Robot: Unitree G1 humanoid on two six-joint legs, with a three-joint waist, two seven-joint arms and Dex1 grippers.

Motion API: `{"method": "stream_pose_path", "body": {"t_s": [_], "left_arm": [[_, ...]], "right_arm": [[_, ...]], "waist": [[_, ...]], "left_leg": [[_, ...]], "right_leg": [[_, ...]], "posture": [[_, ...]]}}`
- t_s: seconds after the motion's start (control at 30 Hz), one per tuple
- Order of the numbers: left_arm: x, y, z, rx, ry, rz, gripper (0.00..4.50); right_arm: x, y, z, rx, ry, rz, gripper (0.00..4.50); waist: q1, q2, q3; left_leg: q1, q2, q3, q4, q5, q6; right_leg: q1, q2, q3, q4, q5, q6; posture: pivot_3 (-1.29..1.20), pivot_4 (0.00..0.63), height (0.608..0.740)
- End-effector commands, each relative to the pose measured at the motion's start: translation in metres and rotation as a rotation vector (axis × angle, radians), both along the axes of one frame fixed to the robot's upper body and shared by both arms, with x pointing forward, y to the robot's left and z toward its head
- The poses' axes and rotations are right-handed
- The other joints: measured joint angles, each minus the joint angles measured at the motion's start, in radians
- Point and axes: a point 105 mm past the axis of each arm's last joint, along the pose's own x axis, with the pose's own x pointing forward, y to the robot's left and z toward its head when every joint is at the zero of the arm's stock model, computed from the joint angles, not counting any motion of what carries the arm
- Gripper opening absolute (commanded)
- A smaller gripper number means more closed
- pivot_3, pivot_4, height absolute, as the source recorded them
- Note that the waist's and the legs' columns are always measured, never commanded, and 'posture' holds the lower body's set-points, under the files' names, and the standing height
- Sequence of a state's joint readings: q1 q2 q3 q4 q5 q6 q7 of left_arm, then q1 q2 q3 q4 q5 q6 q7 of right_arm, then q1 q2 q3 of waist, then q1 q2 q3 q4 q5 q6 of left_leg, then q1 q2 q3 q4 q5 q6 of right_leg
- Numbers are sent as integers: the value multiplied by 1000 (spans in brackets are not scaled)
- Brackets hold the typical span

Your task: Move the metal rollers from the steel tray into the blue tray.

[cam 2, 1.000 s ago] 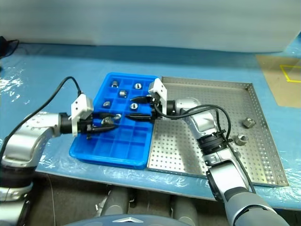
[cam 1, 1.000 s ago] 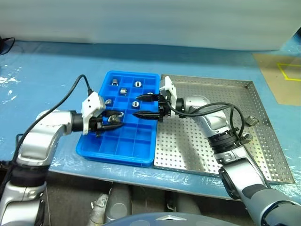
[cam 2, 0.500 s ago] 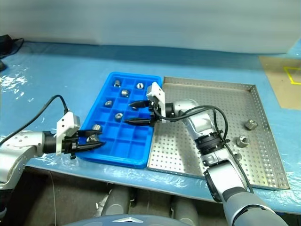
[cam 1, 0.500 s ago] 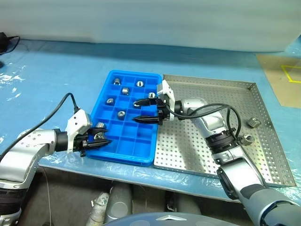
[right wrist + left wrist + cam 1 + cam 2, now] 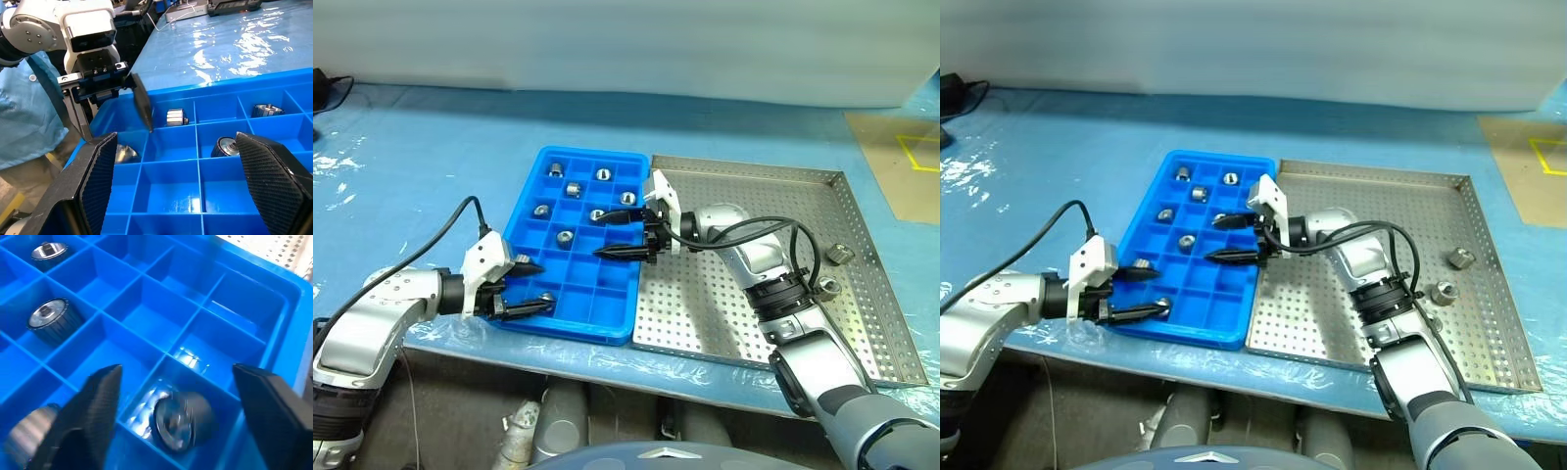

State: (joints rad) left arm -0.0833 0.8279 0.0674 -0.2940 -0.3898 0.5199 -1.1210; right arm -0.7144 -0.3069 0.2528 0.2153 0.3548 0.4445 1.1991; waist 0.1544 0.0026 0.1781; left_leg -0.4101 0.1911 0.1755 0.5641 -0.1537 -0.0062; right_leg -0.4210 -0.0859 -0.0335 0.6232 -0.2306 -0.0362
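two grippers hover over the blue tray. nearest, the left gripper stands spread wide at the near left corner, a metal roller lying loose in the cell between its fingers. further in, the right gripper gapes wide and empty. two rollers sit on the steel tray.

Glossy moulded plastic throughout the blue tray, smooth with bright glints on the compartment floors. Matt brushed metal with fine perforations across the steel tray. Polished, mirror-bright metal on the metal rollers. Textured matt black pads. Crinkled shiny blue film over the surface.
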Motion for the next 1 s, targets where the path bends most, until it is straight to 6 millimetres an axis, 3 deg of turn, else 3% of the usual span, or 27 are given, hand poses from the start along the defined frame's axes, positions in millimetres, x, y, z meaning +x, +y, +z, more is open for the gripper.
{"method": "stream_pose_path", "body": {"t_s": [0.03,0.23,0.37,0.43,0.67,0.8,1.0], "left_arm": [[4,1,5,34,-35,-11,3931],[25,-9,32,-45,-148,21,3931],[45,-45,77,-234,-231,-31,3931],[50,-55,84,-272,-225,-70,3931],[62,-88,69,-262,-143,-256,3931],[67,-110,55,-234,-121,-369,3931],[66,-156,46,-273,-79,-562,3931]], "right_arm": [[-3,2,12,25,-56,14,3948],[-2,0,12,27,-58,-4,3948],[3,-14,19,39,-73,-73,3948],[4,-24,19,33,-74,-104,3948],[3,-71,19,-5,-92,-312,3948],[-9,-95,17,-15,-83,-429,3948],[-44,-135,8,-57,-52,-652,3948]], "waist": [[-1,0,0],[1,0,0],[3,0,0],[-5,-1,0],[-37,-1,-1],[-62,-1,-1],[-108,0,-1]], "left_leg": [[0,0,0,0,0,0],[0,0,0,0,0,-1],[-1,0,0,4,2,-3],[-1,-1,0,7,2,-3],[-1,-1,1,7,2,-3],[-1,0,2,8,2,-2],[0,0,3,9,1,2]], "right_leg": [[0,0,0,0,0,0],[0,0,0,1,0,0],[1,0,0,3,0,0],[1,0,0,5,0,0],[1,2,3,4,0,0],[1,6,6,3,0,0],[3,7,8,1,1,1]], "posture": [[272,150,740],[244,150,740],[170,150,740],[124,150,740],[-84,150,740],[-209,150,740],[-433,150,740]]}}
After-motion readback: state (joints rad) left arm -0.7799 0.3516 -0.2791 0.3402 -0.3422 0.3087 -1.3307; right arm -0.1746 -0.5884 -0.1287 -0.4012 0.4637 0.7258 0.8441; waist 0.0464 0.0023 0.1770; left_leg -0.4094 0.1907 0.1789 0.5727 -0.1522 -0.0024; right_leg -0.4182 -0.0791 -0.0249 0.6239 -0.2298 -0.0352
